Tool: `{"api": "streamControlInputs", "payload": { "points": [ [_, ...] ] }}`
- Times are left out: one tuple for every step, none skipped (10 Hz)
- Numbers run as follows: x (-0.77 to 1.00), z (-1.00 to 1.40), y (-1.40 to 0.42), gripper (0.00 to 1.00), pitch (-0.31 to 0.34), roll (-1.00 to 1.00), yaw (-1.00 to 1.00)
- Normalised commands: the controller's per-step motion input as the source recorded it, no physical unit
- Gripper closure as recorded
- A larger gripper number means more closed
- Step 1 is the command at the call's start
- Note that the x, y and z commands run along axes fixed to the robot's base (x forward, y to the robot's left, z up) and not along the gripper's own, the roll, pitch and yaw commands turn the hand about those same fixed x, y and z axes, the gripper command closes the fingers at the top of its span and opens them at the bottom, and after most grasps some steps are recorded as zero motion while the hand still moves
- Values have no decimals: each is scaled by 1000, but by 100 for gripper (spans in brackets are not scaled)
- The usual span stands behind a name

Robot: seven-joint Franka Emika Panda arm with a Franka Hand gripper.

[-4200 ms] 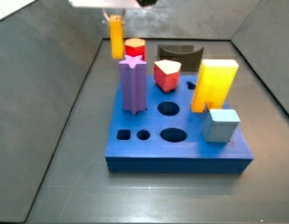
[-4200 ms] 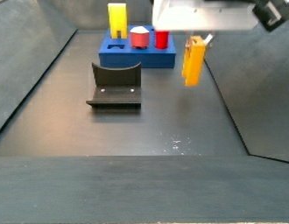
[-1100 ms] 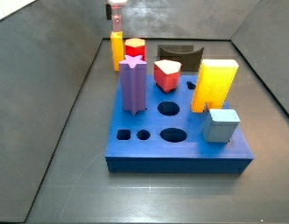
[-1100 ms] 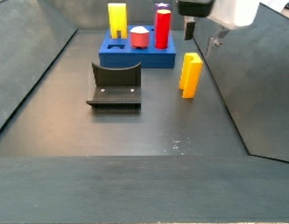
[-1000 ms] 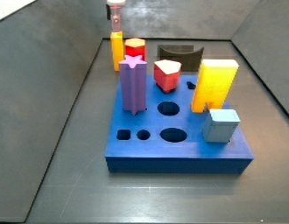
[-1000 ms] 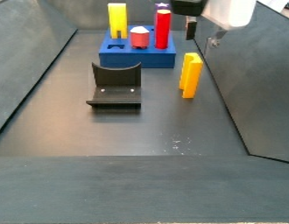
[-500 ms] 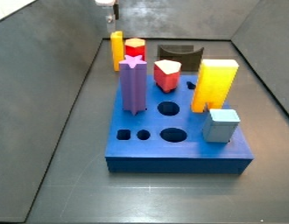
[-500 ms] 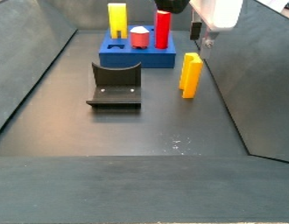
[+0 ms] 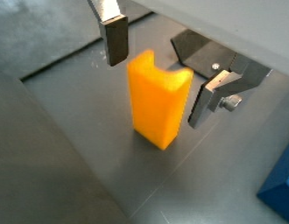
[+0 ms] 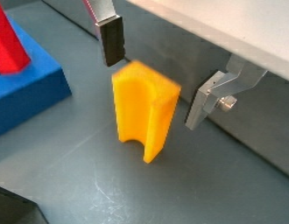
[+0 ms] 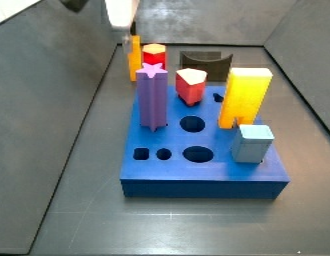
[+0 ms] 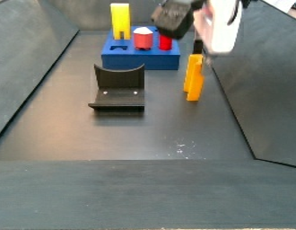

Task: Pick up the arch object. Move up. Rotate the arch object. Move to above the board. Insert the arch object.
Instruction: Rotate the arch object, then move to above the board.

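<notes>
Dark grey flooring carries the arch object (image 12: 194, 77), upright and free beside the board (image 12: 138, 57). Both wrist views show the gripper (image 9: 158, 68) spread wide above it, one finger (image 10: 109, 38) on each side, neither touching. Only a wrist view reveals the slot between the arch object's legs (image 10: 144, 110). The fixture (image 12: 117, 87) appears in both side views. Compared with half a second ago, the gripper is lower and blurred.
</notes>
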Motion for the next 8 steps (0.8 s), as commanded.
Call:
{"api": "streamControlInputs", "payload": {
  "points": [
    [25,-527,13,0,-39,-27,-47],
    [28,-391,14,0,-38,-30,-45],
    [33,-219,13,0,-33,-35,-42],
    [0,0,0,100,-30,-38,-40],
    [93,1000,130,100,4,-212,576],
    [88,1000,127,100,22,-210,538],
    [83,1000,122,100,44,-208,445],
    [79,1000,115,100,73,-203,223]
  ]
}}
